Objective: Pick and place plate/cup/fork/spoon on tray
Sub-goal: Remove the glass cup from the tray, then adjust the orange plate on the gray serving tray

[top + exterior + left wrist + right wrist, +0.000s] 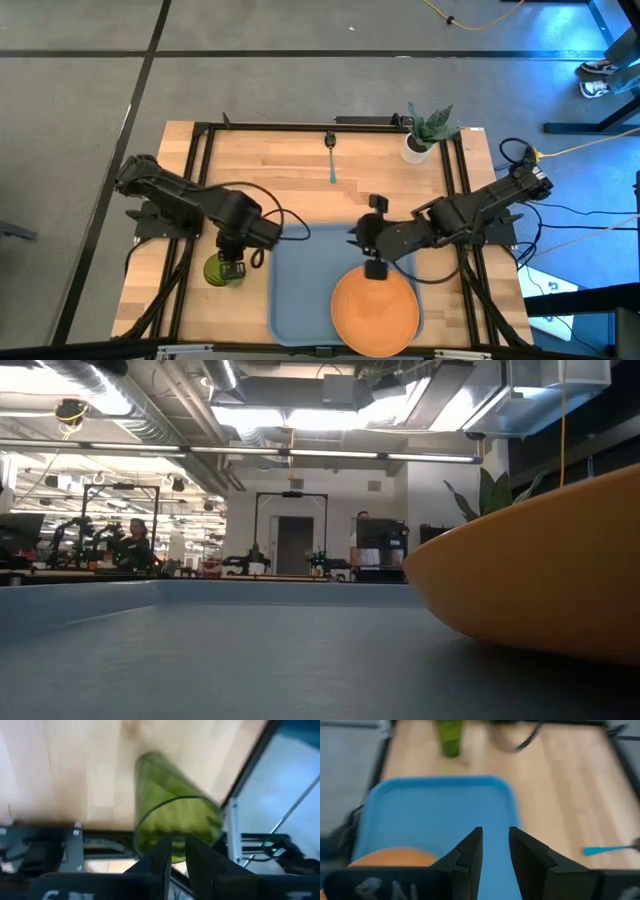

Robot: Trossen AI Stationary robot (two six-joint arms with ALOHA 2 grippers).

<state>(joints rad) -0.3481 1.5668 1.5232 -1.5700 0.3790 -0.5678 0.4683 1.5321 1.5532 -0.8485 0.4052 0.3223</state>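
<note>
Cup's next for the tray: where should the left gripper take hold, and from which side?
Grip the cup by its rim wall, coming down from above. It stands upright on the wood left of the tray, mouth open upward. The left gripper is still above the cup, not yet at that rim.

Wooden table point(300, 165), potted plant point(428, 130) at its far right corner, yellow cable point(480, 22) on grey floor point(300, 80)

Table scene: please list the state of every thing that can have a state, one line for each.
plate: lying flat inside the tray.
tray: on the table, holding only the plate.
cup: upright on the wood, beside the tray, not on it.
spoon: flat on the wood, far from the tray.
left gripper: fingers slightly open, above the cup.
right gripper: open, empty, above the plate's far edge.
plant: upright at the table corner.
</note>
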